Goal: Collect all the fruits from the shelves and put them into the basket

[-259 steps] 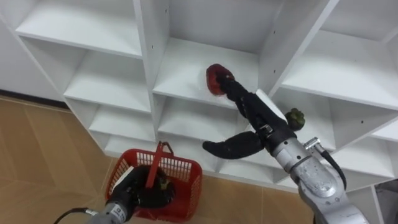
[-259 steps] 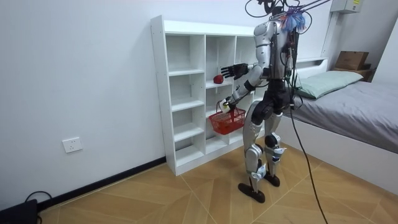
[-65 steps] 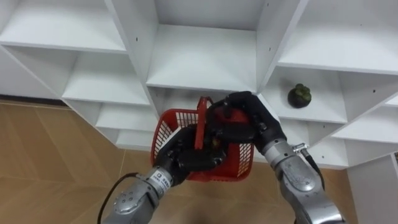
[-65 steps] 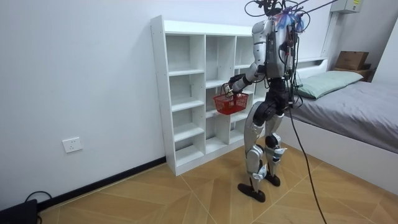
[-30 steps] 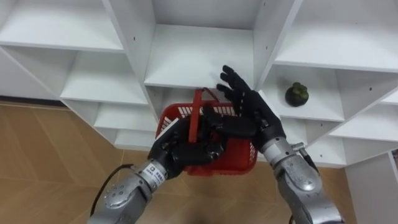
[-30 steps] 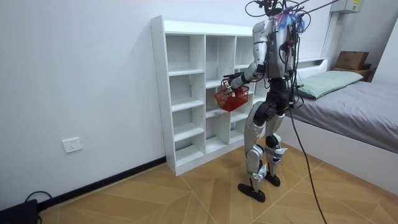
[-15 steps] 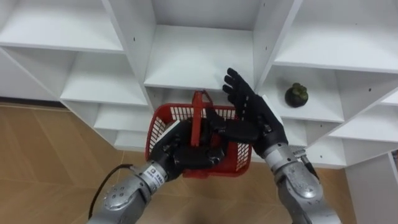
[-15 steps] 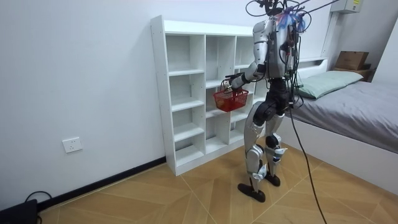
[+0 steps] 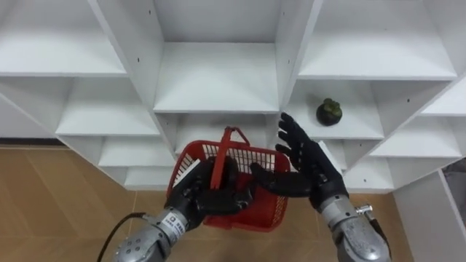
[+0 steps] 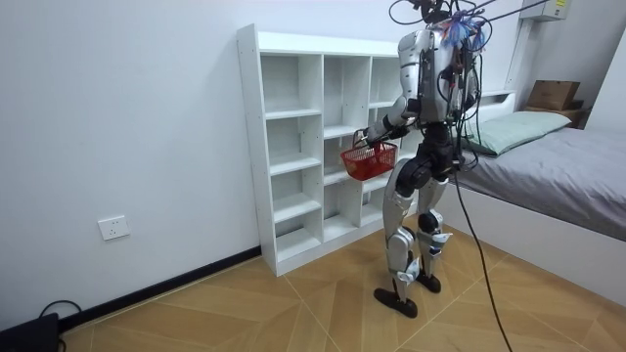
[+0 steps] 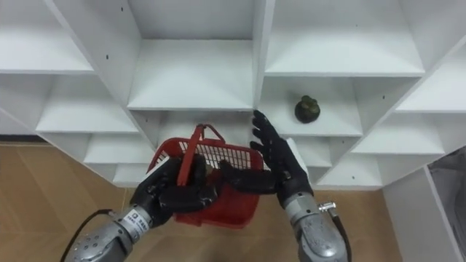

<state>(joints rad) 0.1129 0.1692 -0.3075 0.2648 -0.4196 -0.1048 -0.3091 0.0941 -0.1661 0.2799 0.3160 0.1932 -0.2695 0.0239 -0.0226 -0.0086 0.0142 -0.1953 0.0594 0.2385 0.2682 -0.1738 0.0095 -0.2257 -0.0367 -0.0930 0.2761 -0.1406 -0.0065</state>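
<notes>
Left eye view: white shelf unit [image 9: 218, 76] ahead, wood floor [image 9: 51, 204] below it. Red basket [image 9: 244, 200] sits in front of the lower shelves. Left hand [image 9: 207, 195] comes in from lower left with its fingers wrapped round the basket's upright handle [image 9: 223, 148]. Right hand [image 9: 309, 166] is just beside the basket's right side, fingers straight and fanned out, holding nothing. Its thumb lies across the basket's rim; can't tell if it touches. Basket contents are hidden behind the left hand, so can't tell what's inside. One dark fruit [image 9: 329, 111], round with a greenish cap, sits on the shelf in the compartment right of the middle column. It is to the right of the right hand's fingertips, apart from them.

Right eye view: same layout seen from slightly to the side. The fruit stands near the middle of its compartment. The right hand's fingertips point up at the shelf edge under it.

Room view: adds the stance. Robot stands upright, close to the shelf unit and facing it. The basket is held out between its body and the shelves, at about mid-shelf height. Bed [image 10: 577, 161] is on the room view's right, wall socket [image 10: 114, 227] low on the left wall. Finger detail is too small to read here.
</notes>
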